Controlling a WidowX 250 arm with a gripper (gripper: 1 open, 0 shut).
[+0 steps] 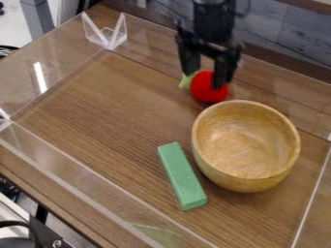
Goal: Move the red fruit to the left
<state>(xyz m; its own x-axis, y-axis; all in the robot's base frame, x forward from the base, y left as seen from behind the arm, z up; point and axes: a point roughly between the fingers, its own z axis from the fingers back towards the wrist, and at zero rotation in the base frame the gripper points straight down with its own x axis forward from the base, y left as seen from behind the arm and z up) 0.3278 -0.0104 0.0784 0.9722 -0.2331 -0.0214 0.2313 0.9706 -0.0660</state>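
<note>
The red fruit (pixel 207 90) is small and round, with a green leafy top pointing left. It lies on the wooden table (pixel 104 116) just behind the wooden bowl (pixel 241 178). My gripper (pixel 208 72) points down right above the fruit and is open. Its two dark fingers (pixel 187 60) stand on either side of the fruit's upper part, which they partly hide. Whether they touch the fruit I cannot tell.
A flat green rectangular block (pixel 181 175) lies to the left of the bowl, toward the front. Clear plastic walls (pixel 39 77) enclose the table surface. A small clear stand (pixel 104 33) sits at the back left corner.
</note>
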